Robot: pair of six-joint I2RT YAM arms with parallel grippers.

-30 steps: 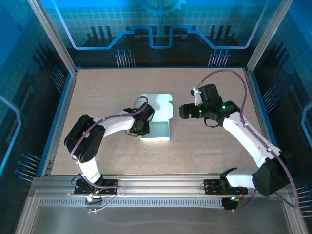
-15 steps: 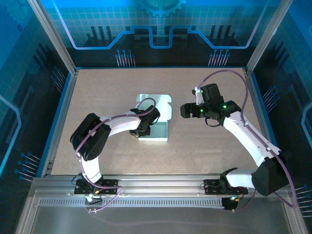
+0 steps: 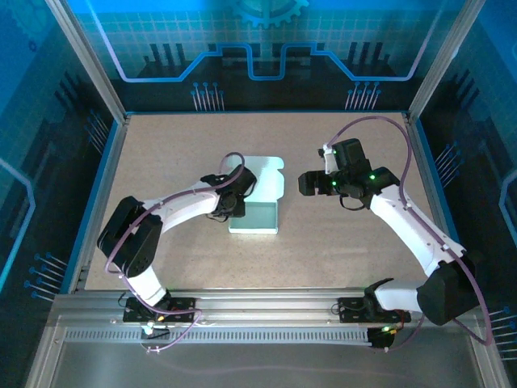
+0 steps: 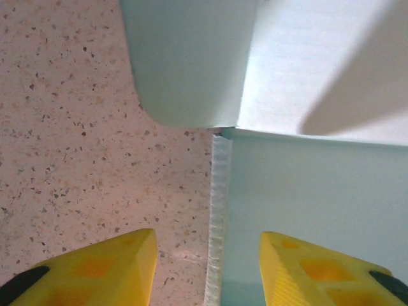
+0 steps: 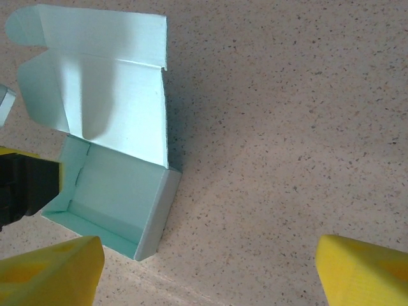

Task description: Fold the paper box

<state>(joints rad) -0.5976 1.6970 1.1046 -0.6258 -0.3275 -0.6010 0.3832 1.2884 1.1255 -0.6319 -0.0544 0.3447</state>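
Pale-blue paper box (image 3: 257,217) (lid flap (image 5: 102,95) flat) on speckled table (image 3: 161,162); left gripper (image 4: 205,236), right gripper (image 5: 209,245) both agape.

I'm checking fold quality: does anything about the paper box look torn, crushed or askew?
Nothing stands out: the paper box has its tray walls upright, lid open, no tears or crushing visible.

The paper box (image 3: 260,184) is pale mint blue all over, with fine whitish ribbing along its cut edge. The table (image 3: 161,145) is beige, speckled with dark and reddish flecks. The left gripper (image 4: 207,271) and right gripper (image 5: 204,268) have bright yellow fingers. The left arm (image 3: 182,206) and right arm (image 3: 412,226) are white and black, each trailing a purple cable (image 3: 380,121). The back wall (image 3: 266,40) is blue with a pale grid and dark circuit lines.
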